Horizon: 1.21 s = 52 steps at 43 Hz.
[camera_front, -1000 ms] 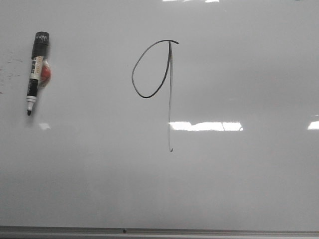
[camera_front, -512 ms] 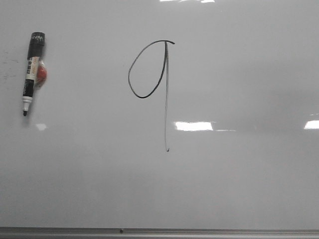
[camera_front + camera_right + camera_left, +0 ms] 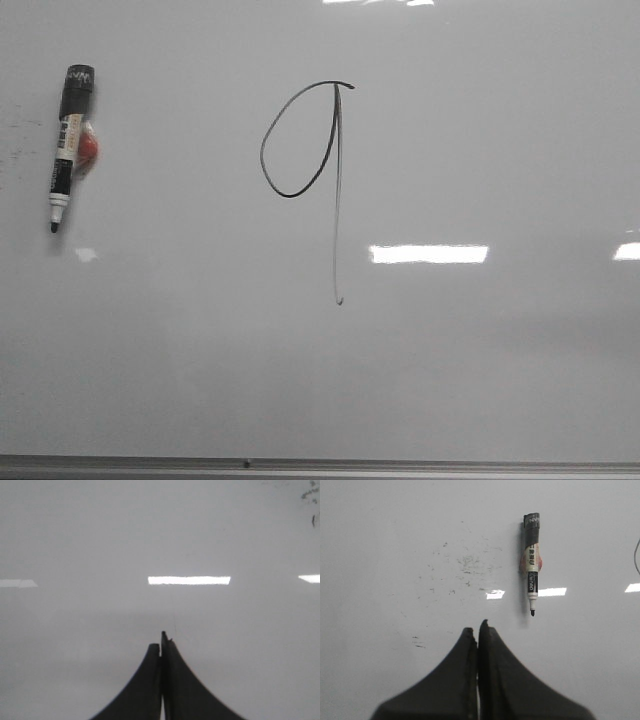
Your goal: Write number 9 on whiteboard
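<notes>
Front view: large glossy pale grey-white whiteboard (image 3: 480, 360) filling the frame, grey metal edge strip running along the bottom. Thin black hand-drawn number 9 (image 3: 335, 190) sitting upper centre of the frame: slanted oval loop on the left, joining at its top a long straight tail dropping to mid-frame and ending in a small hook. Tail line looking fainter than the loop. Bright rectangular light reflection (image 3: 428, 254) lying right of the tail's lower end, apart from it.

Black-capped marker pen with white labelled barrel (image 3: 68, 145) lying upper left of the frame, well apart from the digit, cap end toward the top, bare black tip pointing down. Small red-orange patch (image 3: 90, 149) showing just beside the barrel; nature not discernible. Faint dark smudges (image 3: 22, 140) speckling the board at the far left edge.

Left wrist view: black left gripper (image 3: 478, 632) hovering over bare board, fingers pressing together, gripping nothing; pen ahead of the tips, not touching.

Right wrist view: black right gripper (image 3: 161, 642) likewise pinching closed on nothing, over plain board.
</notes>
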Tool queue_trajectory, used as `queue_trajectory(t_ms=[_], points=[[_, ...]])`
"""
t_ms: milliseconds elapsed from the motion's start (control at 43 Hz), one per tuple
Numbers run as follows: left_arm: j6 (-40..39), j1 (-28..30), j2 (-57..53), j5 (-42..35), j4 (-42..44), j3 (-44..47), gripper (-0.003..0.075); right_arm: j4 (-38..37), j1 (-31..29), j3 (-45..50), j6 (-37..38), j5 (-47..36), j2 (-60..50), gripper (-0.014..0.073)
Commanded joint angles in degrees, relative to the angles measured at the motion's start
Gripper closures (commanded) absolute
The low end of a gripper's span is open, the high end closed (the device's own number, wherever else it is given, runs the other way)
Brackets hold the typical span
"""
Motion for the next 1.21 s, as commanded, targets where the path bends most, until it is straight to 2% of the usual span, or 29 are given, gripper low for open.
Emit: queue_trajectory(t_ms=[0,1186], points=[[-0.67,0.19,-1.14,-4.59,-0.07,0.05,0.0739,-2.11,-0.26,-0.16,0.62,-3.78,-2.35,0.0654],[-0.67,0.19,-1.04,-4.59,-0.07,0.05,0.0739,-2.29,-0.26,-0.16,0.62,-4.40,-2.03,0.0654]])
